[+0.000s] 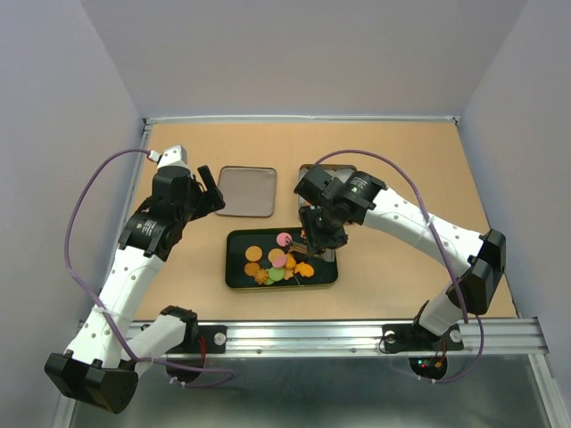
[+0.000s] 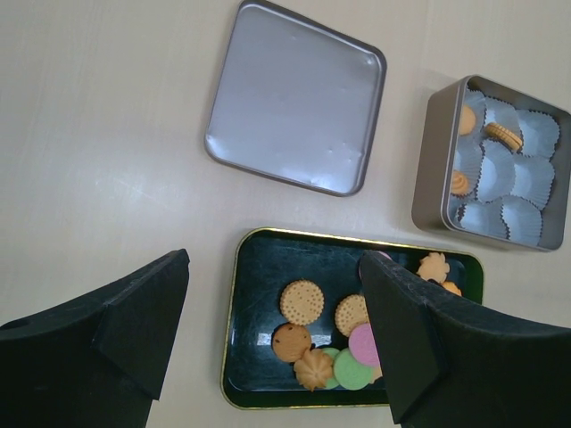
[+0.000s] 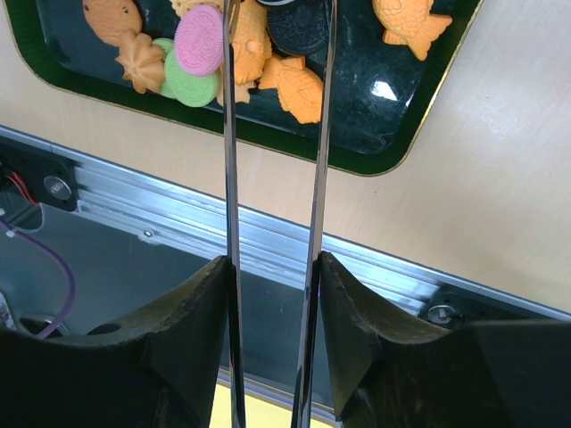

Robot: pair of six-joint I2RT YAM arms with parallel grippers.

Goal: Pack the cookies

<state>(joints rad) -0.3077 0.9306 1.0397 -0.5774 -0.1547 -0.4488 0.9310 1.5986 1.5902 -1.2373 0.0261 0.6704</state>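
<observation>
Cookies (image 2: 302, 301) in orange-brown, pink and green lie clustered in a black gold-rimmed tray (image 1: 234, 267). In the right wrist view, fish-shaped cookies (image 3: 299, 89), a pink one (image 3: 201, 40) and a dark sandwich one (image 3: 299, 31) lie at the tray's end. My right gripper (image 3: 274, 276) is shut on thin metal tongs (image 3: 229, 134), whose two arms reach down over these cookies. The tong tips are cut off by the frame edge. My left gripper (image 2: 277, 339) hovers open left of the tray, holding nothing. A few cookies (image 2: 504, 135) sit in a square tin (image 2: 428, 169).
The tin is lined with white paper cups (image 2: 526, 218) and stands behind the tray's right end. Its flat lid (image 2: 299, 98) lies upturned behind the tray's left end. An aluminium rail (image 3: 268, 232) runs along the table's near edge.
</observation>
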